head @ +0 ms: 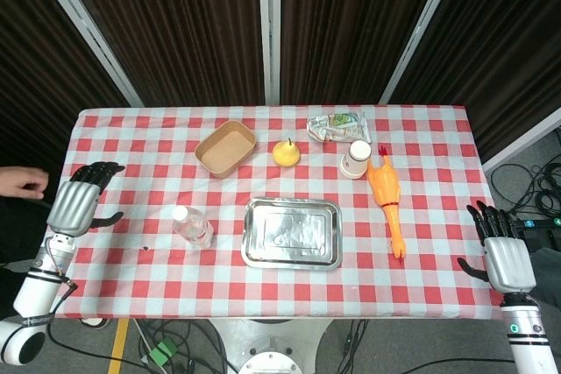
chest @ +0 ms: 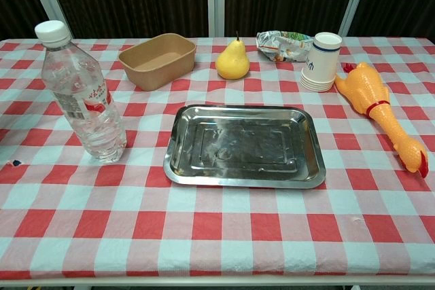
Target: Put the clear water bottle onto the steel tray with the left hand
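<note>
A clear water bottle [head: 192, 227] [chest: 83, 94] with a white cap stands upright on the checked cloth, just left of the steel tray [head: 292, 233] [chest: 243, 173]. The tray holds nothing. My left hand [head: 81, 201] hovers at the table's left edge, well left of the bottle, fingers apart and holding nothing. At the table's right front corner my right hand [head: 500, 244] is also open and holds nothing. Neither hand shows in the chest view.
Behind the tray stand a brown paper box [head: 226, 147] [chest: 158, 60], a yellow pear [head: 285, 152] [chest: 232, 60], a crumpled snack bag [head: 334, 125] [chest: 284, 43] and a stack of paper cups [head: 355, 160] [chest: 321, 62]. A rubber chicken [head: 387, 196] [chest: 380, 108] lies right of the tray.
</note>
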Tool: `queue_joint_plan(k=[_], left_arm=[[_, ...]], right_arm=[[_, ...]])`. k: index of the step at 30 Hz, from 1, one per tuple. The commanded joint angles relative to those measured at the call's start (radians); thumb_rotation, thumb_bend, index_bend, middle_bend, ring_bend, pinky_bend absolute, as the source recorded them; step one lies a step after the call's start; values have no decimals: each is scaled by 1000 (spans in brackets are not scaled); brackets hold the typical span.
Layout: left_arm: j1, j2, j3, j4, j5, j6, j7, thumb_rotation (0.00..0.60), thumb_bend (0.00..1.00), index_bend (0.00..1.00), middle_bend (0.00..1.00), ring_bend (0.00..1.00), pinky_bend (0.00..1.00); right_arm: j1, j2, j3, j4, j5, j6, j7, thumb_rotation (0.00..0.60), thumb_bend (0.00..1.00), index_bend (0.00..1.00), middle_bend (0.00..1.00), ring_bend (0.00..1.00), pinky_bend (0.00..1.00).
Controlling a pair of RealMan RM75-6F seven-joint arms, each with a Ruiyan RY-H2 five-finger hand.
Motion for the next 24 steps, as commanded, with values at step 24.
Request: queue_joint_plan(k=[24], left_arm=[[59, 57, 45, -128, 25, -121, -797, 600, 0, 205, 268, 173, 199]], right_arm=[[6, -7, 0, 15, 7, -18, 7, 600, 111, 0, 0, 0, 0]])
